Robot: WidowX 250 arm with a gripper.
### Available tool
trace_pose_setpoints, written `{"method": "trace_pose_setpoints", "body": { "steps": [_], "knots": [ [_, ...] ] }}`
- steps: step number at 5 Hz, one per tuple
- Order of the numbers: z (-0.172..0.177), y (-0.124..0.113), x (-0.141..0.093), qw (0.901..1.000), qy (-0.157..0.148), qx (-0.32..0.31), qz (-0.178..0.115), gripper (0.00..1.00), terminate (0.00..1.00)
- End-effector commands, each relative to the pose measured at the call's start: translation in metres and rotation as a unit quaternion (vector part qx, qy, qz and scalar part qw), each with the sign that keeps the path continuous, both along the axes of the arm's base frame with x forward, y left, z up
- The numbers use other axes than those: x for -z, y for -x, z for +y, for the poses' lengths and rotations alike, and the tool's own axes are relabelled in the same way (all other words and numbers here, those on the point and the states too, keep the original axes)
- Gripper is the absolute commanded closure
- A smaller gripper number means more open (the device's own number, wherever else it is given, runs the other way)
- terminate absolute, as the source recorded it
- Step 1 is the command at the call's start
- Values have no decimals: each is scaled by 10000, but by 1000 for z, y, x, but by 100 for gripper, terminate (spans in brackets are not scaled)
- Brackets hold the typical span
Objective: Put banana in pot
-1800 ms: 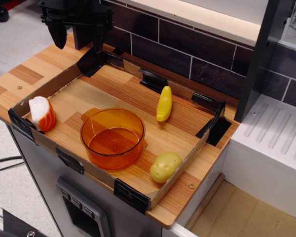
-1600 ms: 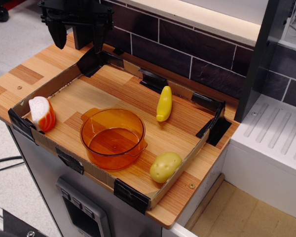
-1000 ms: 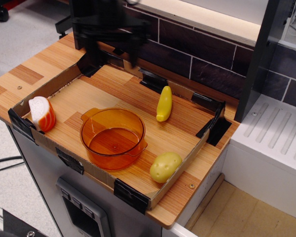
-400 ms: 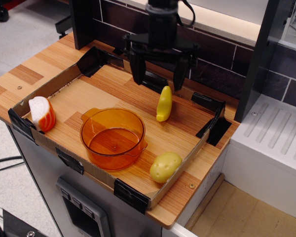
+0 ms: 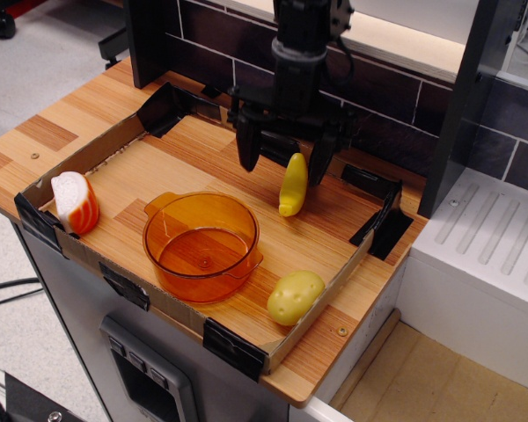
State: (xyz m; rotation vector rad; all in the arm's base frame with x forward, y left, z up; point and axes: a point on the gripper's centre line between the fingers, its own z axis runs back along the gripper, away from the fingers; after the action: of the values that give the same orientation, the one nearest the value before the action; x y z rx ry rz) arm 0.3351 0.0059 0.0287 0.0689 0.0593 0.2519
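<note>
Upper centre of frame | our gripper [image 5: 284, 165] has dropped, jaws spread astride banana [image 5: 292, 185] | pot [image 5: 201, 245] awaits, empty

My fingers [image 5: 247, 149] look matt black. The banana [image 5: 292, 184] is smooth, glossy plastic; the pot [image 5: 201, 245] is clear orange plastic; the tray [image 5: 163, 176] is wood-grain with cardboard walls.

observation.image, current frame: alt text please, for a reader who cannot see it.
An open black gripper hangs over the upper end of a yellow banana lying in a shallow cardboard tray. An empty orange pot sits nearer the camera, with two other toy foods.
</note>
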Motion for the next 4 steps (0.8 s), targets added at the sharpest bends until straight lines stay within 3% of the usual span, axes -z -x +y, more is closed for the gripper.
{"method": "trace_pose_setpoints", "body": {
  "steps": [1,2,3,4],
  "knots": [
    [-7,-12,9,9998,88,-4,-188,0,0],
    [-14,-10,15,9990,207,252,-305,0,0],
    [-15,-5,9,9984,359,337,-286,100,0],
    [-16,-4,4,9982,375,340,-318,100,0]
  ]
}}
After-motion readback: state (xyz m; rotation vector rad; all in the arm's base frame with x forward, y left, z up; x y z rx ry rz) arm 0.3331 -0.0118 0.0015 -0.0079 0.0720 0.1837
